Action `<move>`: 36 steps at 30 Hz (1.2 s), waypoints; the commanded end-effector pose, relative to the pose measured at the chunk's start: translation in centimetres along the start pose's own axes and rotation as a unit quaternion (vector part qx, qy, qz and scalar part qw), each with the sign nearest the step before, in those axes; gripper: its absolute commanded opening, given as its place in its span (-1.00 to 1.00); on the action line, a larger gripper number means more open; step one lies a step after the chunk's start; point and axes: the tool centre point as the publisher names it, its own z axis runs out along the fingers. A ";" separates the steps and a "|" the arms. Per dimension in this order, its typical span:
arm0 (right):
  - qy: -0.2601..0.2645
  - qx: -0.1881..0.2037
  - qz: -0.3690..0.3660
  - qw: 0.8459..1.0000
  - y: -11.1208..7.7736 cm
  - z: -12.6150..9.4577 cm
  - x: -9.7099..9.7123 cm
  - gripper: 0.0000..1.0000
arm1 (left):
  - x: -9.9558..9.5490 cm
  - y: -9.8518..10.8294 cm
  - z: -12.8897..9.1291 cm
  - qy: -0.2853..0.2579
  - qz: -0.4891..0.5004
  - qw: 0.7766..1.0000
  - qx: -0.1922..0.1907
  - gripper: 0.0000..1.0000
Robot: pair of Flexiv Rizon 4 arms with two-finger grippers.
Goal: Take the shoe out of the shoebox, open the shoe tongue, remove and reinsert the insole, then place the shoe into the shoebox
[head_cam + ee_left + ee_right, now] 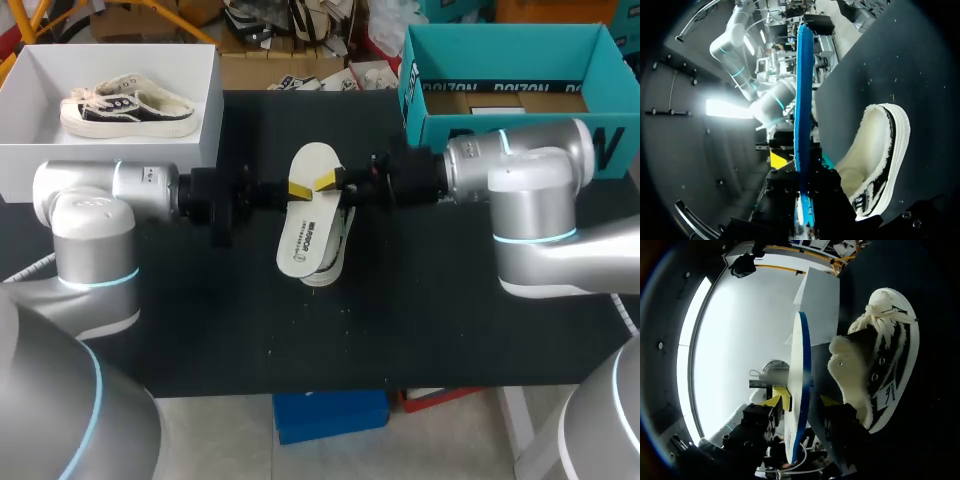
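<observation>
Centre frame, left gripper (298, 190) and right gripper (327, 182) fingers both clamp the white foam insole (308, 230) above the fleecy black-and-white shoe (344, 240); opposed pulling could buckle or drop it.

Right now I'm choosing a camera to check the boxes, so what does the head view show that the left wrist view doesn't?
Only the head view: the white open box holding a second black-and-cream shoe, and the teal cardboard shoebox. Only the left wrist view: the white insole's blue underside, edge-on, and the fleecy lining of the other black-and-cream shoe. Both: the insole, that shoe and the black table.
</observation>
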 end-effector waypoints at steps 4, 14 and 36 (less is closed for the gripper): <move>-0.073 -0.028 0.011 0.997 -2.1 -2.6 0.5 1.00 | -1.8 -2.4 -1.9 0.062 -0.033 0.998 0.000 -1.00; -0.140 -0.073 0.029 0.987 -5.0 -5.9 -0.2 1.00 | -2.3 -6.6 -4.5 0.127 -0.101 0.987 0.019 -1.00; -0.196 -0.148 0.037 0.969 -10.4 -10.7 1.9 1.00 | -1.9 -13.3 -6.5 0.197 -0.147 0.965 0.090 -1.00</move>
